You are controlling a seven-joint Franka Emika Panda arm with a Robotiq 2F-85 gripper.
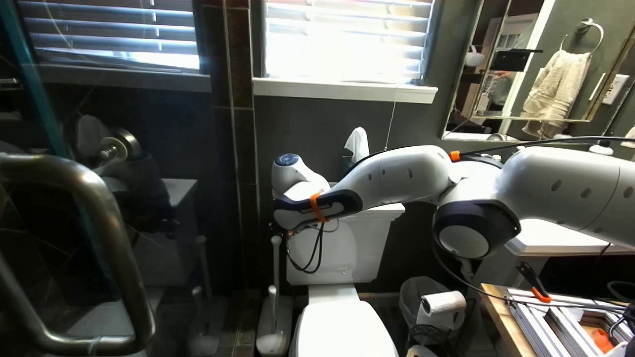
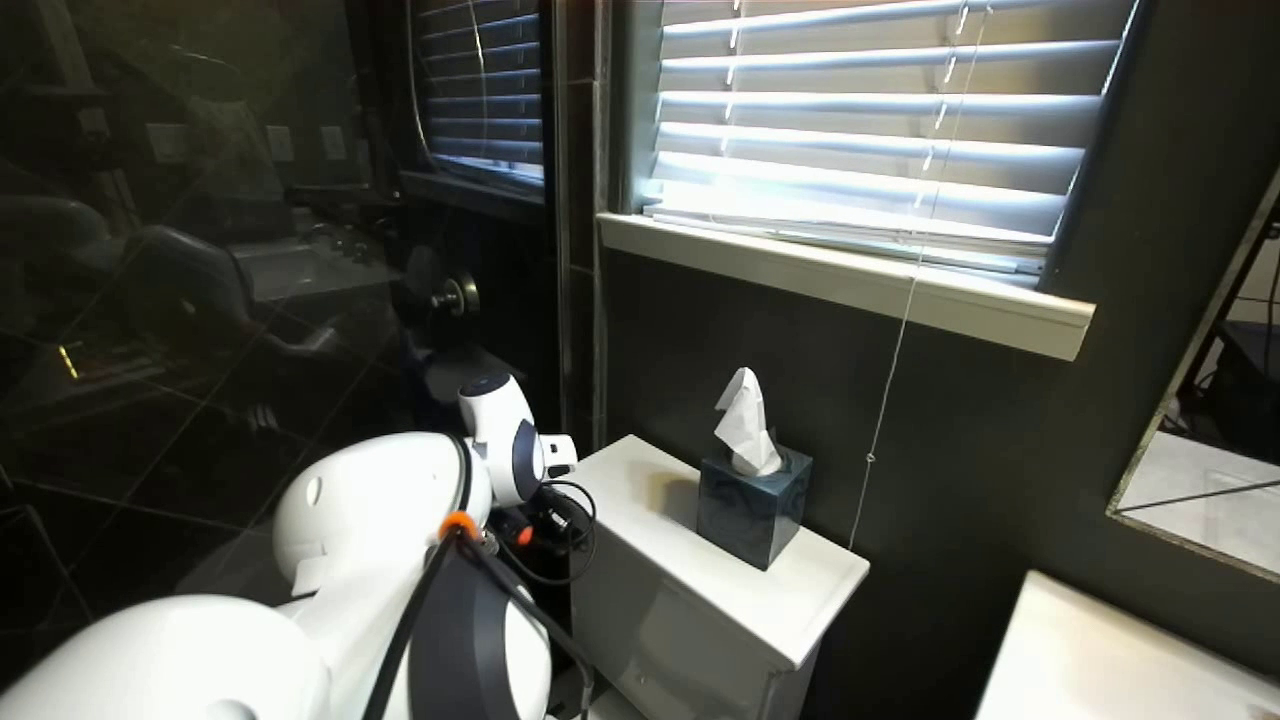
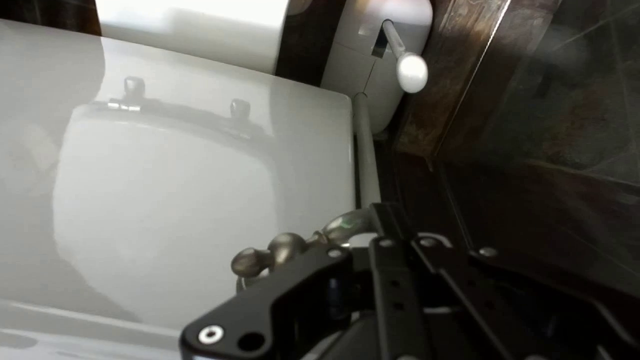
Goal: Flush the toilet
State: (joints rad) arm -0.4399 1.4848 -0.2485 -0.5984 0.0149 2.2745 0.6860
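Note:
The white toilet (image 1: 367, 243) stands below the window, its boxy tank behind the bowl with the lid down. Its tank top also shows in an exterior view (image 2: 640, 500). In the wrist view the glossy tank front (image 3: 170, 200) fills the left side. A metal flush lever (image 3: 286, 248) sticks out at the tank's corner. My gripper (image 3: 387, 220) is at the lever's outer end, its fingers together. The fingertips cover that end; I cannot tell whether they touch it. The arm hides the gripper in both exterior views.
A tissue box (image 2: 755, 510) stands on the tank lid. White brush holders with upright handles (image 3: 413, 72) stand beside the tank. A glass shower door with a metal handle (image 1: 116, 233) is near. A countertop (image 1: 555, 238) and paper roll (image 1: 444, 301) are across from it.

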